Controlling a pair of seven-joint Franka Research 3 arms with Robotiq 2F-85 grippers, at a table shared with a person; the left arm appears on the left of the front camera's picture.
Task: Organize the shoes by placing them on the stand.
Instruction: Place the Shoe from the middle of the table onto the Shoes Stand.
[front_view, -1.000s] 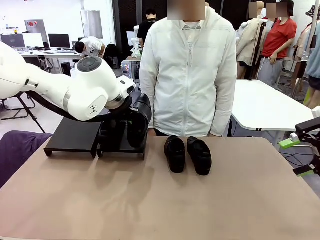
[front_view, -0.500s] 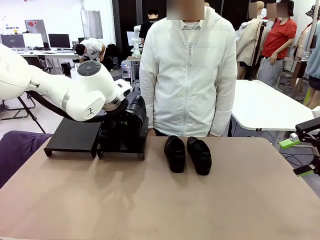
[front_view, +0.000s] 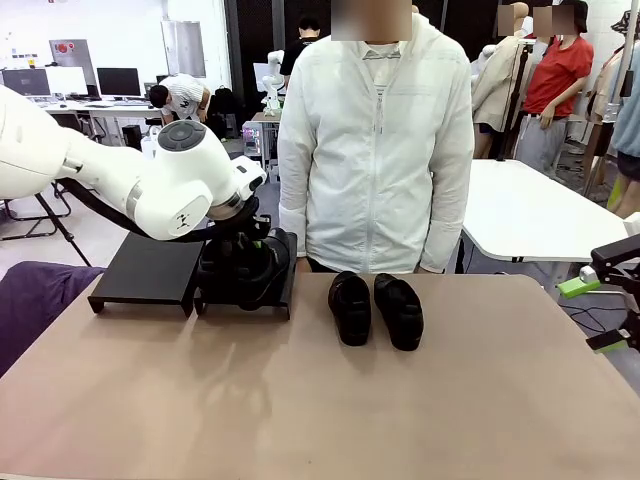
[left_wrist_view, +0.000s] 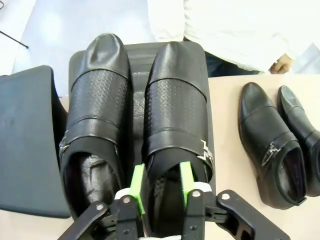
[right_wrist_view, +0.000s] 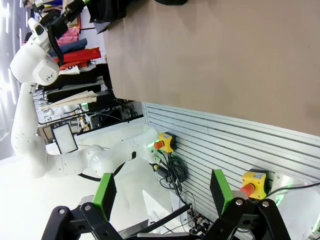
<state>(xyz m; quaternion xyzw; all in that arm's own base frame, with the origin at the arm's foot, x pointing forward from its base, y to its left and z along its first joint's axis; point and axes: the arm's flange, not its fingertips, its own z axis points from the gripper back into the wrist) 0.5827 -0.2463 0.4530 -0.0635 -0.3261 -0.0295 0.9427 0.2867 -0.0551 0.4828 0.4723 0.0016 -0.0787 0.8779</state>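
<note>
Left wrist view and front view, shoe set down. The loaded stand, taken here as the landmark, carries two shoes side by side, toes pointing toward the person. One shoe lies on the half nearer the empty stand. The shoe I brought lies on the other half, flat on its sole. A second ago it hung tilted above this stand, clamped tight in my left jaws; since then my arm has shifted a little sideways and the jaws have parted a little. My green pads now stand apart at the heel end, one outside the shoe's side wall and one inside its opening; I cannot tell whether they touch the leather. The other pair of shoes rests on the counter beside the loaded stand, on the side away from the empty stand, unmoved. My right jaws hang wide open and empty, well apart from the loaded stand, beyond the counter's edge, as before.
</note>
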